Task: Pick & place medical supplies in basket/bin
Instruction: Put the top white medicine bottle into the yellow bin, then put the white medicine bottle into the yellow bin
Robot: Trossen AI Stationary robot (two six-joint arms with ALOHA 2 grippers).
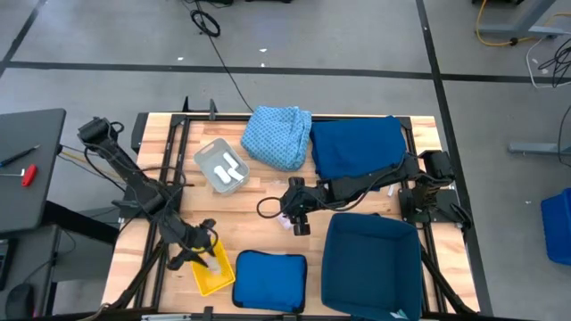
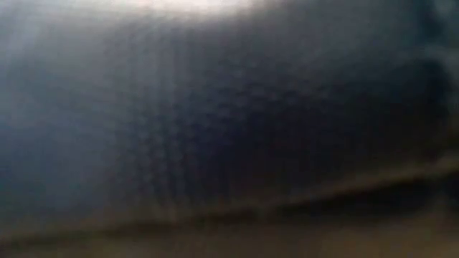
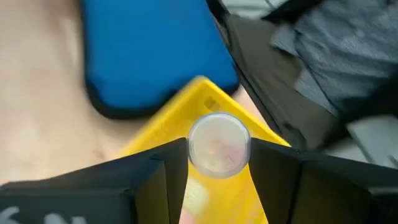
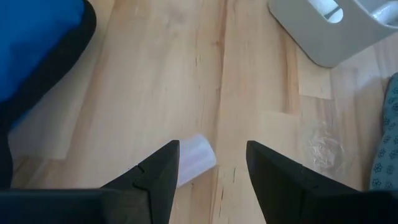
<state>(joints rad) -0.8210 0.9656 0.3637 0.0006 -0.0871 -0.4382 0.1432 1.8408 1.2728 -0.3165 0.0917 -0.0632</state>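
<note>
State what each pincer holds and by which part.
The left pincer grips a pale roll by its sides, above the yellow basket. The right pincer holds nothing; a white roll lies below its open fingers.

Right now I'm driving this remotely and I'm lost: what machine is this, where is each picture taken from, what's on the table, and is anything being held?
It is a robot with two dark arms at a wooden table, each ending in a two-finger hand.

The top picture looks straight down from above. The blurred picture is the table-level camera; something blocks it. The other two come from cameras on each wrist.

On the table: a grey tray holding white rolls, a light blue patterned cloth, a dark blue cloth, a large dark blue bin, a flat blue pad and a yellow mesh basket.

The left hand is over the yellow basket, gripping a pale roll. The right hand is open at mid-table, low over a small white roll lying on the table, not gripped.
</note>
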